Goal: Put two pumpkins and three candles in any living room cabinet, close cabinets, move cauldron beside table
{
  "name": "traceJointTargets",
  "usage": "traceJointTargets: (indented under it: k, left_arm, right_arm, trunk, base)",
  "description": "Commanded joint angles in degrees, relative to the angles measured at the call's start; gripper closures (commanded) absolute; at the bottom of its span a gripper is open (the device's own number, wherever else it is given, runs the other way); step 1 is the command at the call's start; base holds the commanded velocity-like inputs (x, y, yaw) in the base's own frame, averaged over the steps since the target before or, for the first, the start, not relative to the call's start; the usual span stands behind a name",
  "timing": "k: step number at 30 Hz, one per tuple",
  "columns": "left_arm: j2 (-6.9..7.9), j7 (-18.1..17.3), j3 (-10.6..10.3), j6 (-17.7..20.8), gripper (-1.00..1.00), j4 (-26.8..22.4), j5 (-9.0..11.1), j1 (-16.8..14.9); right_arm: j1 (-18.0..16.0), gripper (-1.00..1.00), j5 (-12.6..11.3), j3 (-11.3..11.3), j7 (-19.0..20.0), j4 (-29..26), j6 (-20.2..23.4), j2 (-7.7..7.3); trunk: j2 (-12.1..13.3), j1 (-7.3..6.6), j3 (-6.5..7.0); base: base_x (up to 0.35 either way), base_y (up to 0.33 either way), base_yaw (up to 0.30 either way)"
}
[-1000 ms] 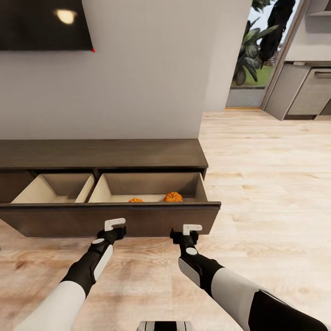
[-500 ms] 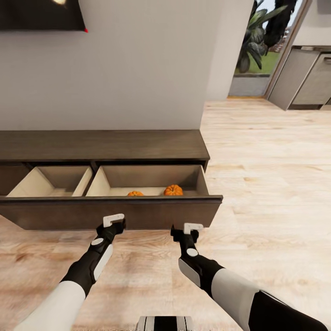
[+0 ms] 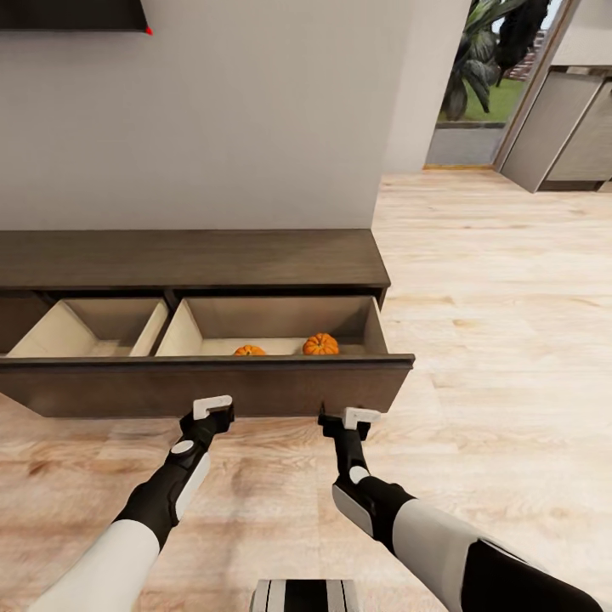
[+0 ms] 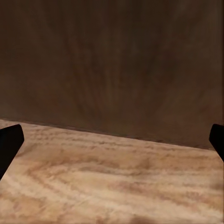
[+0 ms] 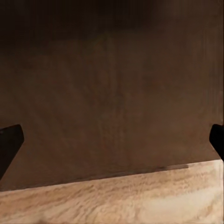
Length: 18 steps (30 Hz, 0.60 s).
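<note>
The left tool and the right tool both sit low in front of the cabinet, right at the dark brown drawer front, each at its lower edge. Whether either tool actually touches the wood cannot be told from the head view. In the left wrist view the left tool's two dark fingertips stand far apart at the picture's edges with nothing between them, so it is spread wide and empty; ahead of it are the drawer front and the pale wood floor. The right wrist view shows the same for the right tool: fingertips wide apart, holding nothing, the drawer front close ahead and a strip of floor beneath.

The drawer is pulled out. Beyond the tools, past the drawer front, its pale beige inside holds two pumpkins: one pumpkin lies beyond the right tool, and the other pumpkin, half hidden by the front's top edge, lies between the two tools' lines. They are near each other but apart. A second compartment lies beyond and outward of the left tool.

No writing or brand marks can be read on any surface.
</note>
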Motion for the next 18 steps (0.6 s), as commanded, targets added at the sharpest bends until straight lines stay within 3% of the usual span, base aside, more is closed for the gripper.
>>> traceJointTargets:
  k: [1,7,10,13,18]
  left_arm:
    - [0.03,0.5,-0.3,0.2,-1.00,-0.1,0.5,0.0]
    - [0.08,0.5,-1.4,0.0,-1.00,-0.2,0.5,0.0]
    - [0.21,0.4,-1.6,-1.3,-1.00,-1.6,0.5,0.3]
    - [0.25,0.4,-1.7,-1.7,-1.00,-2.6,0.5,0.8]
    - [0.30,0.4,-1.7,-1.9,-1.00,-3.1,0.5,1.2]
  right_arm:
    - [-0.1,-1.00,-0.2,0.6,-0.4,1.0,-0.7,0.04]
    - [-0.1,-1.00,-0.1,0.6,-0.4,3.2,-4.6,0.19]
    - [-0.1,-1.00,0.0,0.6,-0.3,3.3,-5.9,0.17]
    - [-0.1,-1.00,0.0,0.6,-0.3,3.4,-6.5,0.17]
    - [-0.1,-1.00,0.0,0.7,-0.2,3.4,-6.8,0.16]
  trunk:
    - [0.0,0.01,-0.26]
    - [-0.1,0.17,-1.59]
    - [-0.1,0.17,-1.59]
    - [-0.1,0.17,-1.59]
    - [-0.2,0.30,-2.70]
  base:
    - [0.000,0.000,0.000]
    - [0.000,0.000,0.000]
    - [0.000,0.000,0.000]
    - [0.000,0.000,0.000]
    - [0.000,0.000,0.000]
